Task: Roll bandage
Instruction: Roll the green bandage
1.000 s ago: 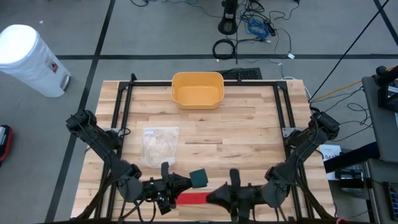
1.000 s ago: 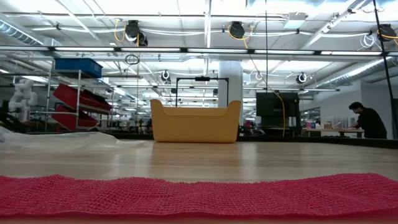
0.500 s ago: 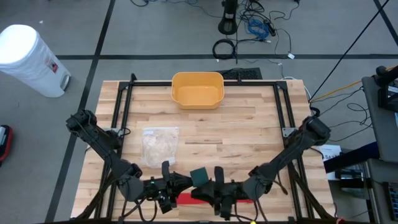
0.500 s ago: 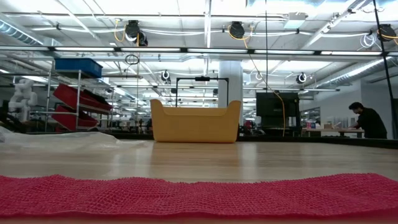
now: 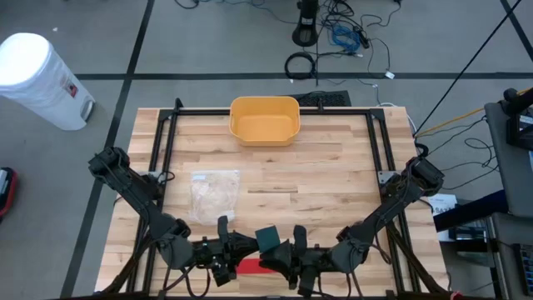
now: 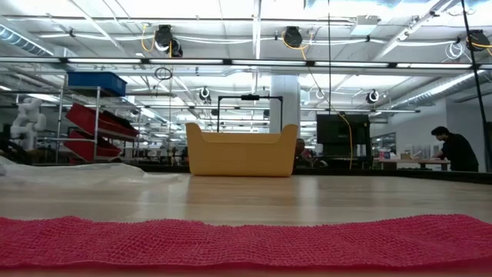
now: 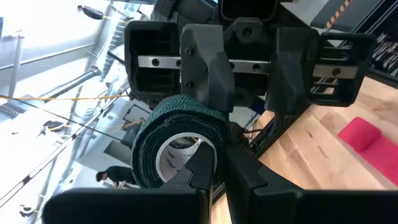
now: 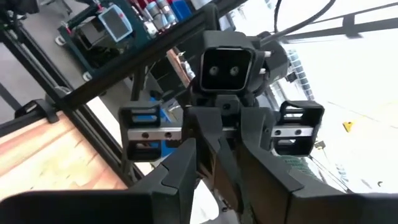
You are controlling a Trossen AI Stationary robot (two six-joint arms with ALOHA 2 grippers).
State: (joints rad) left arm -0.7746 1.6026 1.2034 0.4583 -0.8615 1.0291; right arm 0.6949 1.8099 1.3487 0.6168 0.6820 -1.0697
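1. The left gripper point(image 5: 243, 243) sits high over the near edge of the worktop point(image 5: 333, 179). Its fingers are pressed together on the dark green bandage roll point(image 5: 268, 239); the left wrist view shows them pinching through the roll's hollow core and wall point(image 7: 177, 146).

2. The roll looks light and soft. It is crepe-like cloth wound on itself around a pale inner core, so it should give under pressure and flatten if squeezed hard across its width. The core is probably the firmest place to hold.

3. Well below the roll lies the red bandage strip point(image 5: 250, 267), flat on the worktop at its near edge. The low view shows its open, netted weave point(image 6: 246, 242). I judge it limp, stretchy and rough enough to cling to itself, so it should not slip but may bunch or drag when pulled. An end or edge would be the place to take it.

4. The right gripper point(image 5: 287, 254) faces the left one, just beside the roll and over the strip. Its fingers point(image 8: 186, 165) stand partly spread with nothing between them.

5. Well beyond, a clear plastic bag point(image 5: 215, 193) and a yellow bin point(image 5: 264, 121) stand apart from the work.
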